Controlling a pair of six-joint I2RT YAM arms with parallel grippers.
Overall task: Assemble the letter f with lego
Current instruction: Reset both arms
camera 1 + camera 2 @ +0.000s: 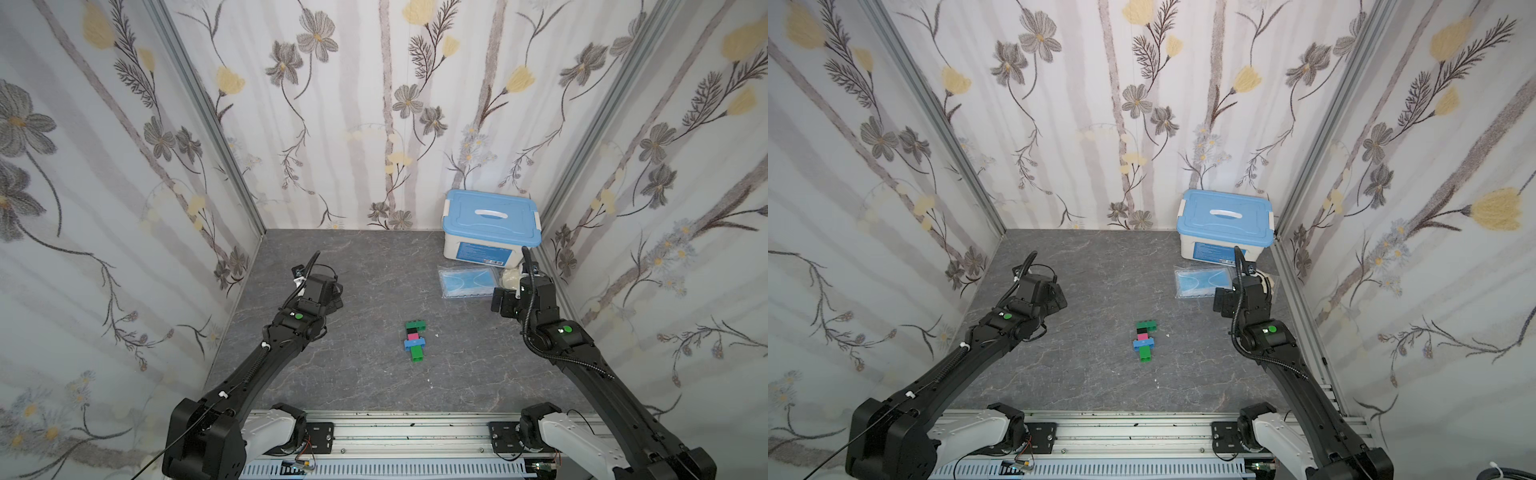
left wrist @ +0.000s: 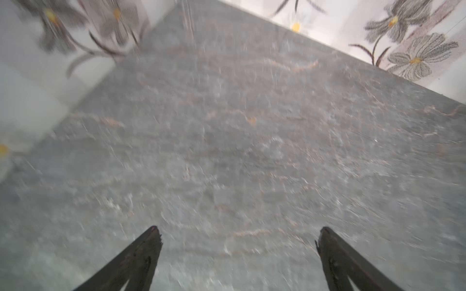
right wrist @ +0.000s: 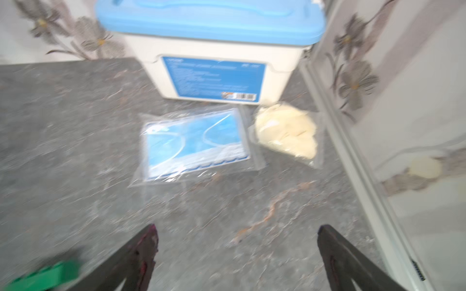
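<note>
Grey stone table (image 1: 395, 266) is carrying everything. Both the left pincer (image 2: 237, 234) and the right pincer (image 3: 237, 231) are hanging wide open, gripping nothing. I think the building is ending, so next they are only needing to back off. A blue-lidded box (image 1: 469, 228) is sitting far ahead of the right pincer, the mask packet (image 1: 467, 282) just ahead, a cream bag (image 3: 287, 133) beside that. Nothing is blocking. The letter f (image 1: 415, 340) is lying between both pincers, touching neither.
</note>
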